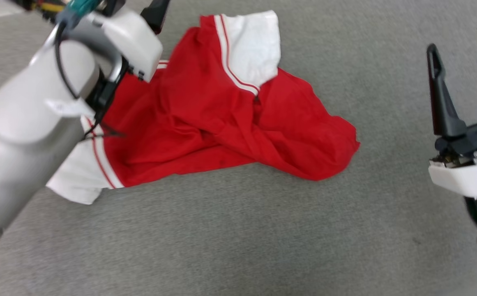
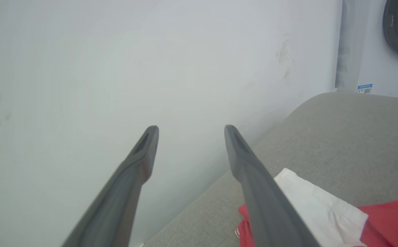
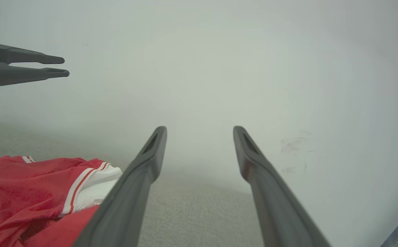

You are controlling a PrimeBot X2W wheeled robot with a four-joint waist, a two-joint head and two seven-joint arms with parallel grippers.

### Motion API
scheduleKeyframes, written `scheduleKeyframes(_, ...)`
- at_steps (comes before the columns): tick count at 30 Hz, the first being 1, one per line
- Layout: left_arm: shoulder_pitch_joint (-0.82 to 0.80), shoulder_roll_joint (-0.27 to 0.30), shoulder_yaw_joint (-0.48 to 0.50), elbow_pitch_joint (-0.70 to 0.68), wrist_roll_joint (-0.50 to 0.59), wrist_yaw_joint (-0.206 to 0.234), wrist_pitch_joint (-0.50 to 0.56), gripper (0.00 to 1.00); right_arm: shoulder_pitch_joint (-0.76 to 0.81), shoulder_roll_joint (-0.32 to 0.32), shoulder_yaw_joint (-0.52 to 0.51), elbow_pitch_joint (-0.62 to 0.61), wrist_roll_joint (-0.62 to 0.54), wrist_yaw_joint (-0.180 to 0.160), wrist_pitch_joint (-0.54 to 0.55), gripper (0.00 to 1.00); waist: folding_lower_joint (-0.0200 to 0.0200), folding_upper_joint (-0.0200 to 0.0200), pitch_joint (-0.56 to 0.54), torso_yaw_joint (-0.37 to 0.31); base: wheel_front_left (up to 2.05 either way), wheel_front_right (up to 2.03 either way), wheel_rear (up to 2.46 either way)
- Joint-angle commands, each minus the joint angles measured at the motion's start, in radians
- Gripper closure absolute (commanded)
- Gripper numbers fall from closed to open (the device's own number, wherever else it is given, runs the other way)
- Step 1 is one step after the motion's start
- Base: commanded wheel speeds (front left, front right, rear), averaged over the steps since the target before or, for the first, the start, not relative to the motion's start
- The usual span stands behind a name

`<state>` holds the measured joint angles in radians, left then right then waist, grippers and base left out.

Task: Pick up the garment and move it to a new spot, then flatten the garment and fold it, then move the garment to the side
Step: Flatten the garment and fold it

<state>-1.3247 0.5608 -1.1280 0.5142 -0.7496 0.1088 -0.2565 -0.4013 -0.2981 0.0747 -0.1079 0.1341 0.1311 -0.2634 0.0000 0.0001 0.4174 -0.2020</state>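
Both wide apart and empty: left gripper [image 2: 191, 128], right gripper [image 1: 458, 39]. Rumpled soft red garment [image 1: 205, 123], white striped-trim sleeves, heaped on nubby grey surface [image 1: 238, 230].

Head looks down, wrists face wall [image 2: 82, 68], garment [image 1: 205, 119] shared

Legible text: none.
Small blue-and-white sticker [image 2: 364, 88] with a QR-type square on the white panel [image 2: 373, 65], far right of the left wrist view; its print is too small to read.
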Motion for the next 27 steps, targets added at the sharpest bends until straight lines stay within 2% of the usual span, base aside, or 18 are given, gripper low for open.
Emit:
scheduleKeyframes(1,0.079,0.022,0.070,-0.083,0.017,0.082,-0.009,0.00,-0.048,-0.047,0.041,0.012,0.018,-0.001,0.016,0.00,0.0000,-0.0001,-0.051,0.051,0.00,0.00,0.00)
scheduleKeyframes(5,0.281,0.075,0.258,-0.284,0.081,0.236,-0.009,0.00,-0.133,-0.146,0.156,0.023,0.079,-0.001,0.122,0.00,0.0000,-0.0001,-0.073,0.083,0.00,0.00,0.00)
scheduleKeyframes(7,0.390,0.086,0.350,-0.367,0.116,0.294,-0.010,0.00,-0.183,-0.196,0.219,0.025,0.119,-0.001,0.189,0.00,0.0000,-0.0001,-0.081,0.097,0.00,0.00,0.00)
scheduleKeyframes(9,0.498,0.089,0.431,-0.428,0.157,0.332,-0.010,0.00,-0.232,-0.238,0.276,0.033,0.167,-0.001,0.263,0.00,0.0000,-0.0001,-0.088,0.113,0.00,0.00,0.00)
scheduleKeyframes(10,0.498,0.089,0.431,-0.428,0.157,0.332,-0.010,0.00,-0.232,-0.238,0.276,0.033,0.167,-0.001,0.263,0.00,0.0000,-0.0001,-0.088,0.113,0.00,0.00,0.00)
scheduleKeyframes(14,0.684,0.066,0.573,-0.501,0.217,0.365,-0.010,0.00,-0.350,-0.291,0.361,0.071,0.263,-0.001,0.423,0.00,0.0000,-0.0001,-0.086,0.140,0.00,0.00,0.00)
scheduleKeyframes(17,0.798,0.025,0.668,-0.553,0.269,0.377,-0.010,0.00,-0.459,-0.319,0.430,0.127,0.335,-0.001,0.555,0.00,0.0000,-0.0001,-0.071,0.165,0.00,0.00,0.00)
scheduleKeyframes(22,0.917,-0.054,0.780,-0.609,0.346,0.348,-0.010,0.00,-0.630,-0.325,0.515,0.276,0.430,-0.001,0.753,0.00,0.0000,-0.0001,-0.016,0.216,0.00,0.00,0.00)
scheduleKeyframes(27,0.961,-0.146,0.878,-0.650,0.409,0.305,-0.010,0.00,-0.769,-0.306,0.563,0.432,0.527,-0.001,0.965,0.00,0.0000,-0.0001,0.060,0.266,0.00,0.00,0.00)
